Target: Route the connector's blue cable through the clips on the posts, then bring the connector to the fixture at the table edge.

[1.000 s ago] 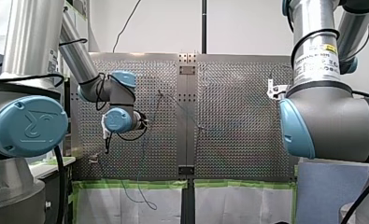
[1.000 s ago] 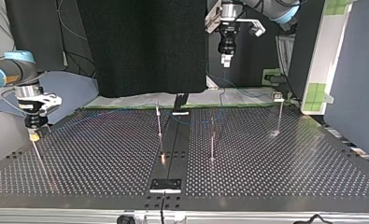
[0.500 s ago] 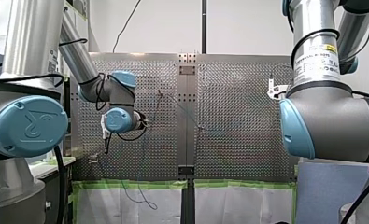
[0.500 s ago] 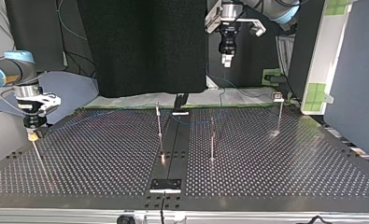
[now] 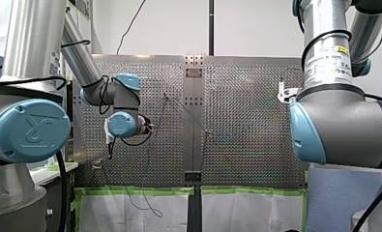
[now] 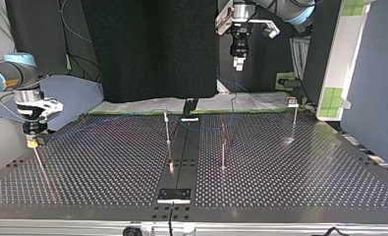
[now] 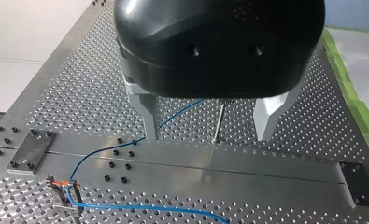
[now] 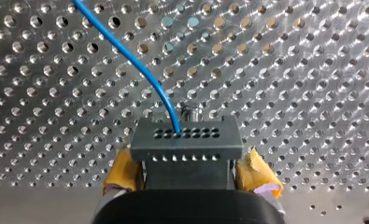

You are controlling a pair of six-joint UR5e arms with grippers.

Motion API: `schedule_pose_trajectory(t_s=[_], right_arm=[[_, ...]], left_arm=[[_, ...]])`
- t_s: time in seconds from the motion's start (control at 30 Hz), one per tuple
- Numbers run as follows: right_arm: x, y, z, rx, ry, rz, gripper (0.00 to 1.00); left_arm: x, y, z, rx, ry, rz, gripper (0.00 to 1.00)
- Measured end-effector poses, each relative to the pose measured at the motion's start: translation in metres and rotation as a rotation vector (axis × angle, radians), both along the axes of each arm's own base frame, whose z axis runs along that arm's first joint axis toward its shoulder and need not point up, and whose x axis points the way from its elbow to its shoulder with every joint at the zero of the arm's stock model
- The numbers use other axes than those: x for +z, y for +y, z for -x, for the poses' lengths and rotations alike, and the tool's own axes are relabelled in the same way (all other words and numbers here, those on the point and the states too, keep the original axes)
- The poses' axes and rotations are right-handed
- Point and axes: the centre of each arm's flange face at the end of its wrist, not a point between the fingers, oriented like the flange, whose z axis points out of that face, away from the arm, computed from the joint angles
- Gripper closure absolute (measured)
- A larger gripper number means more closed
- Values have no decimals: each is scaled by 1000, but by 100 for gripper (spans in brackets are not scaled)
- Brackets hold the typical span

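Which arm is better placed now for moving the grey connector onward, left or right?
My right. My right gripper, with yellow pads, is shut on the grey block connector, where the blue cable enters. My left gripper hangs open and empty above the perforated metal table.
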Motion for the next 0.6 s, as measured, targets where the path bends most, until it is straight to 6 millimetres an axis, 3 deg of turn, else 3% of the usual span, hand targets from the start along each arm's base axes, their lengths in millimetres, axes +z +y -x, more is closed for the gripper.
schedule_pose_trajectory(t_s=[0.6], right_arm=[[-3, 0, 10, -66, 0, -20, 0]], left_arm=[[0, 0, 0, 0, 1, -1, 0]])
